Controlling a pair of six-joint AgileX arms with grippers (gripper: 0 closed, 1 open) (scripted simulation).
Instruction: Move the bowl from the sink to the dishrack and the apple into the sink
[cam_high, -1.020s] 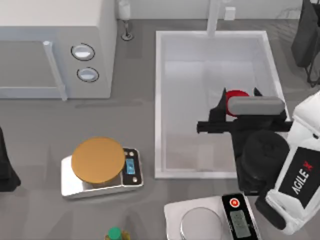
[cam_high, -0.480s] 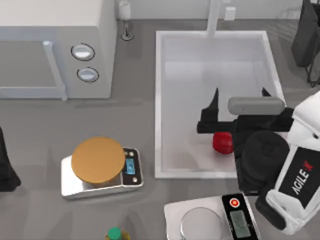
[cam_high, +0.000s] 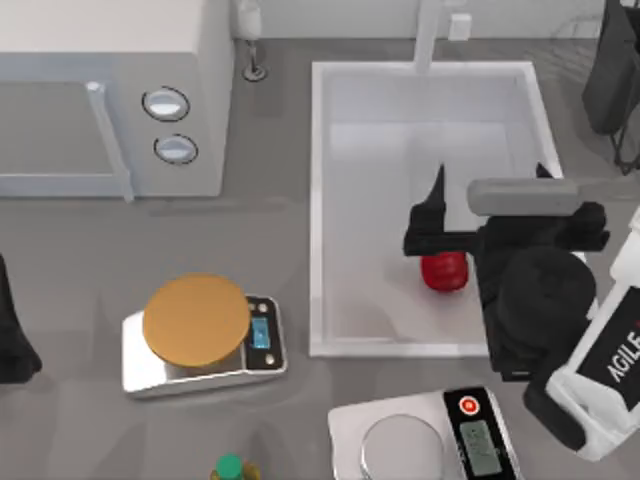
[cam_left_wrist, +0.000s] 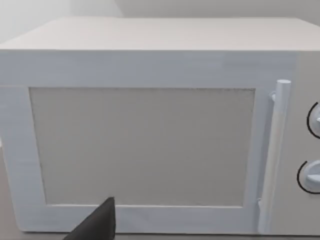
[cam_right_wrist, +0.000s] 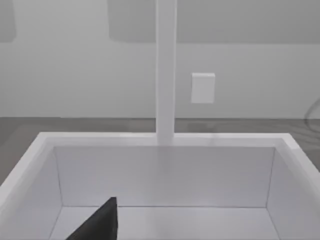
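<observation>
Right gripper (cam_high: 487, 193): fingers spread wide, one tip near (cam_high: 435, 190) and the other by the sink's right rim, nothing held between them. The apple (cam_high: 443, 270) lies on the floor of the sink (cam_high: 318, 210), toward the basin's 6 o'clock side, below the gripper's dark crossbar and apart from both fingertips (partly overlapped by the gripper body in the top view). The right arm runs from the gripper toward 5 o'clock, its white link bearing AgileX lettering over the table's right edge. In the right wrist view, one dark fingertip (cam_right_wrist: 100, 222) shows against the sink's back wall, with the white faucet (cam_right_wrist: 165, 70) rising from the rim. Left arm is parked at the table's 9 o'clock edge; its finger state cannot be told. The left wrist view faces the microwave (cam_left_wrist: 145, 125), door closed. An orange disc (cam_high: 196, 320) sits on a scale at 7 o'clock; a second scale (cam_high: 425, 435) stands at 6 o'clock.
</observation>
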